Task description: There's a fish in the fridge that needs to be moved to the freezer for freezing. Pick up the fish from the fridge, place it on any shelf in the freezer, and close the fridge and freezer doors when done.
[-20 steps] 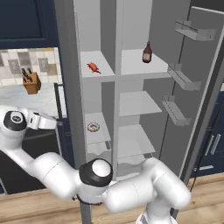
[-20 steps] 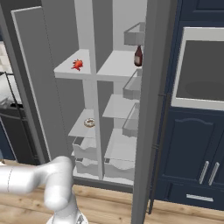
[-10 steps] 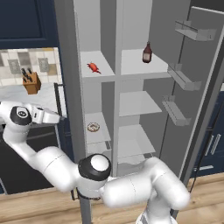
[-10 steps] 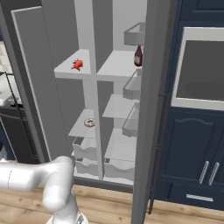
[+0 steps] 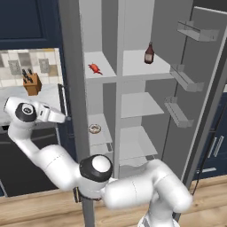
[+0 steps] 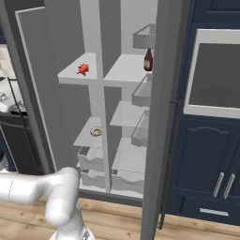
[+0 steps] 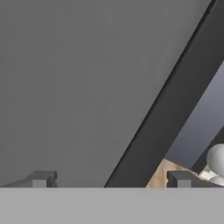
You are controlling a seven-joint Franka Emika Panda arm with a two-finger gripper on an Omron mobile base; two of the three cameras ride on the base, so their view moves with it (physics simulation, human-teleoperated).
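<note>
The small red-orange fish (image 5: 94,68) (image 6: 83,69) lies on an upper white shelf (image 5: 103,73) of the freezer (image 5: 98,102), the narrower compartment. The fridge (image 5: 142,97) beside it holds a dark bottle (image 5: 149,54). Both doors stand open: the freezer door (image 5: 71,93) (image 6: 35,93) is edge-on at the left, and the fridge door (image 5: 197,84) with its bins is at the right. My gripper (image 5: 63,118) (image 7: 111,179) is open and empty. It is on the outer side of the freezer door, close to its grey face (image 7: 78,78) and dark handle (image 7: 162,109).
A round tan doughnut-like item (image 5: 94,128) (image 6: 95,131) sits on a lower freezer shelf above white drawers (image 6: 91,161). Left of the unit, a counter carries a knife block (image 5: 32,83). Navy cabinets and an oven (image 6: 215,79) stand to the right.
My hand has swung right and slightly up, from out at the left to the outer face of the freezer door. The fish, the bottle and the fridge door have not moved, but the freezer door has swung slightly toward closed.
</note>
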